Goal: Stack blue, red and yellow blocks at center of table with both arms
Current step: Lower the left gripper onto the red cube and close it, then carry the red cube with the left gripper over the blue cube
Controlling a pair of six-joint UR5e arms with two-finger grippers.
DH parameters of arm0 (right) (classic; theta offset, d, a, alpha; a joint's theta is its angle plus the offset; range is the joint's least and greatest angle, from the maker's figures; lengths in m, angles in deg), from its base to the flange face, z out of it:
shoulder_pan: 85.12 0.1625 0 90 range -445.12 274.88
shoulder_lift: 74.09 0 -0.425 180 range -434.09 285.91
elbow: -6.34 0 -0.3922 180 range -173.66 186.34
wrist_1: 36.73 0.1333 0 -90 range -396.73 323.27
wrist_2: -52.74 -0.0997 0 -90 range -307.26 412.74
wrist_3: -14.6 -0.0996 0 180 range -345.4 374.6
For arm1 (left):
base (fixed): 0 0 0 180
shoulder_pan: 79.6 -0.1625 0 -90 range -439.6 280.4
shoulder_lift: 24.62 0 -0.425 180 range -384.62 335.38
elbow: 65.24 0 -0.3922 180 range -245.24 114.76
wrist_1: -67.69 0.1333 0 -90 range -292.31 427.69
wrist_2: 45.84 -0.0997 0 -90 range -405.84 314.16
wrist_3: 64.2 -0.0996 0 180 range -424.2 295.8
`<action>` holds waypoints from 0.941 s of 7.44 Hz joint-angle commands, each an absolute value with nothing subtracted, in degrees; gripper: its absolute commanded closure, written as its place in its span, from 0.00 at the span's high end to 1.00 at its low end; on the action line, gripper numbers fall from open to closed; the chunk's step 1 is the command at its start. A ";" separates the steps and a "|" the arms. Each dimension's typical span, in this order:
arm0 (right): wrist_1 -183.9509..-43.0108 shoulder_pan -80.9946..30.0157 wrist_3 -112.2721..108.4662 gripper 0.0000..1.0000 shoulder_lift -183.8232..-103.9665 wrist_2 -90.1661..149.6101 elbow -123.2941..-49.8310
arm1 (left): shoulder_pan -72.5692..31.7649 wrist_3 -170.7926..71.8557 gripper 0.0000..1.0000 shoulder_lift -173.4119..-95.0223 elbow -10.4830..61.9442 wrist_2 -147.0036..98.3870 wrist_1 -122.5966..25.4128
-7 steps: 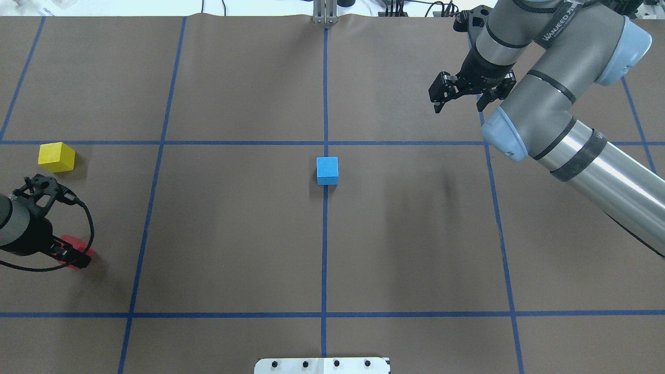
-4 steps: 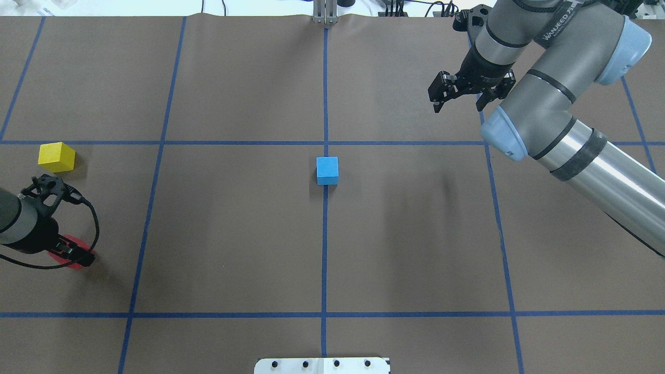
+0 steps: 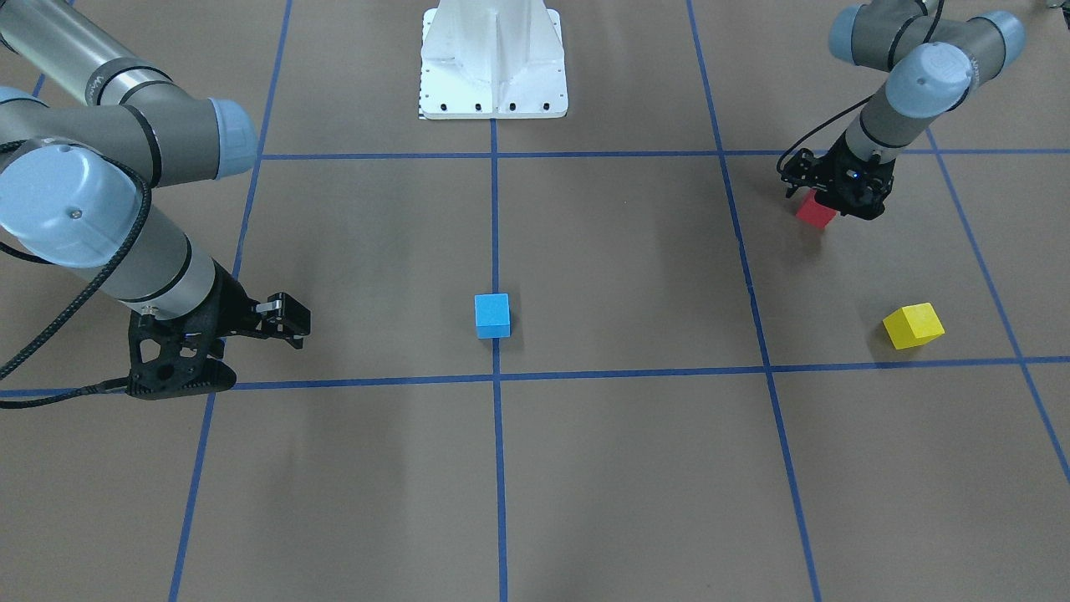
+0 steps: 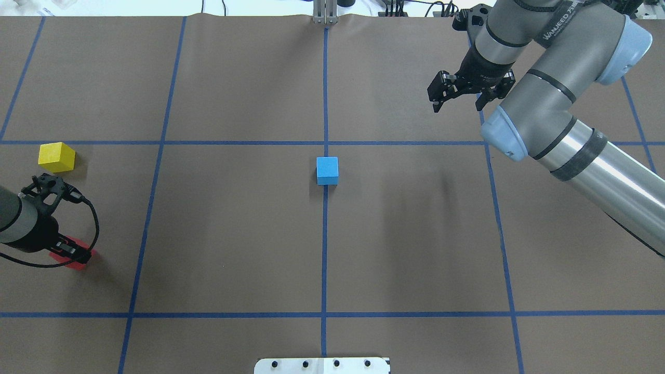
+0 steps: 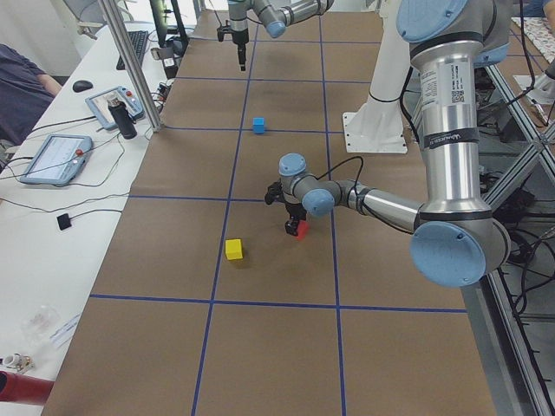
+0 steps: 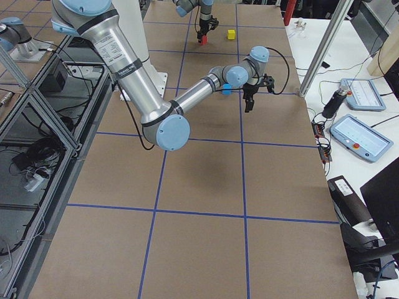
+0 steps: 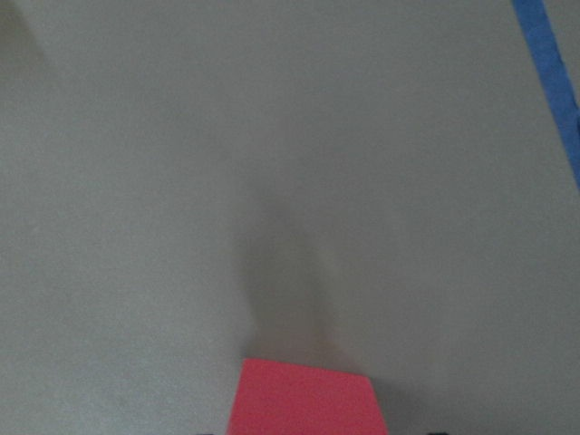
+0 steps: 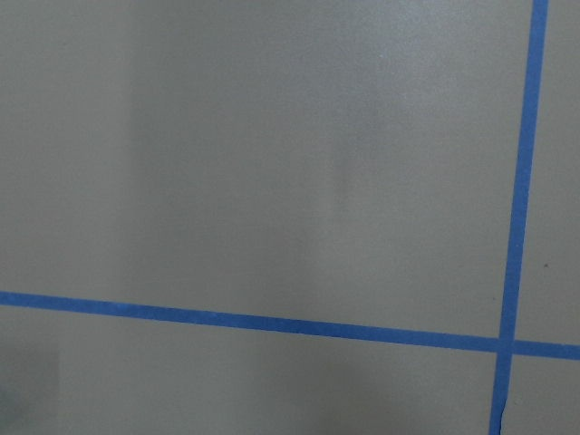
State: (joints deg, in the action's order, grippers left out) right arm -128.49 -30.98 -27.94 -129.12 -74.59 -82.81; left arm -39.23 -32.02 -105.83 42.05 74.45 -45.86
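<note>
The blue block (image 4: 327, 170) (image 3: 492, 315) sits alone on the centre grid line of the table (image 4: 234, 234). Far to the left lies the yellow block (image 4: 56, 157) (image 3: 914, 325). Nearer the robot on that side rests the red block (image 4: 77, 261) (image 3: 814, 211) (image 7: 308, 399), with my left gripper (image 4: 70, 253) low over it. Its jaws stand open on either side, and most of the block is hidden beneath it from overhead. My right gripper (image 4: 457, 101) hangs open and empty above the far right part of the table, away from every block.
The white pedestal base (image 3: 493, 58) stands at the robot's edge of the table. An aluminium post (image 4: 325, 13) rises at the far edge. Beyond it is a desk with tablets (image 5: 52, 156), cables and a person's sleeve (image 5: 22, 87).
The left arm has shifted slightly and settled lower over the red block, which stays where it was. The right gripper has not moved.
</note>
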 commanded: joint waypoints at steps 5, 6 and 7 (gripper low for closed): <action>-128.49 -30.37 -27.77 0.99 -129.55 -75.05 -82.95 | -37.15 -23.63 0.00 -109.40 48.31 74.48 -40.90; -128.40 -30.19 -27.77 0.99 -129.55 -75.05 -82.95 | -36.36 -20.98 0.00 -118.40 47.88 74.48 -31.20; -128.40 -30.19 -27.77 0.99 -129.55 -75.05 -82.95 | -36.44 -18.35 0.00 -130.93 45.96 74.39 -16.92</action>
State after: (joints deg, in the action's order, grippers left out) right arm -128.44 -30.26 -27.77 -129.55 -75.05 -82.95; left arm -36.70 -21.85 -117.95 47.48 74.46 -31.42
